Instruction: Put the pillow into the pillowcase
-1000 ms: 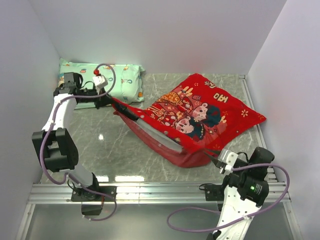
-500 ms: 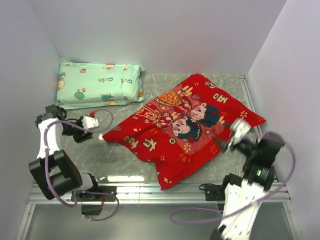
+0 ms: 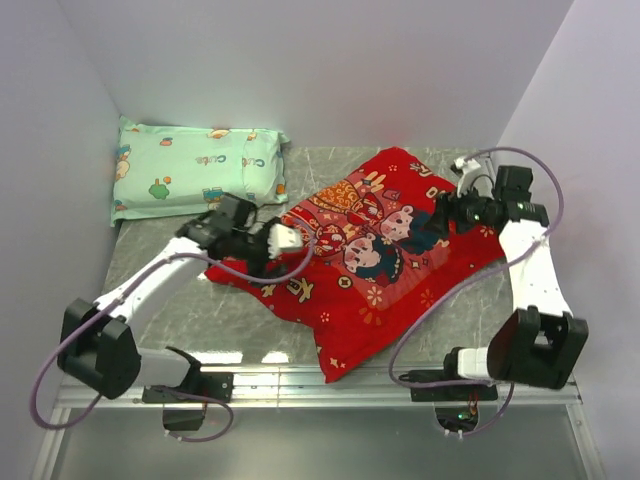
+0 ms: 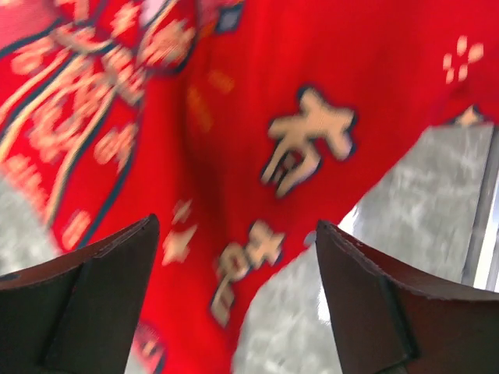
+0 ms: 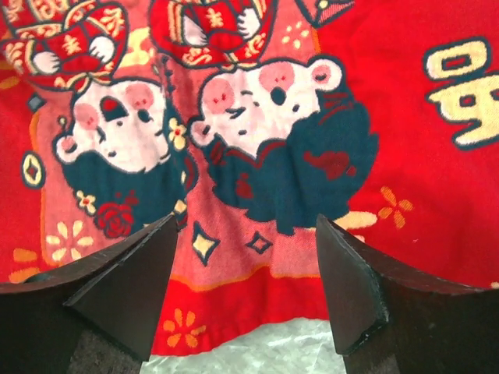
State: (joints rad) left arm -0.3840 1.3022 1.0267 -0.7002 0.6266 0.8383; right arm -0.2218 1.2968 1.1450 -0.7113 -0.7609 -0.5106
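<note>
A red pillowcase [image 3: 370,290] lies flat on a grey marble table [image 3: 200,300], printed face up. Its long axis runs on a slant from the table's near edge, left of centre, toward the far right corner. It looks empty. No cream-white pillow shows anywhere, so the pillow is the mint-green one, still outside the case. Which end is the opening cannot be told.

The left gripper [image 3: 290,238] hangs over the case's long far-left edge, close to its left corner. Its jaws stand wide apart and hold nothing; its wrist view shows only red cloth and bare table below them. The right gripper [image 3: 437,218] hangs over the far right end, above the printed children. It too gapes wide and holds nothing.

The two grippers stand at opposite ends of the long axis, and the case lies directly beneath both. Each arm is nearest its own end, so any tug or smoothing would likely run along that slant.

A mint-green pillow [image 3: 195,170] lies in the far left corner, just clear of the case.
</note>
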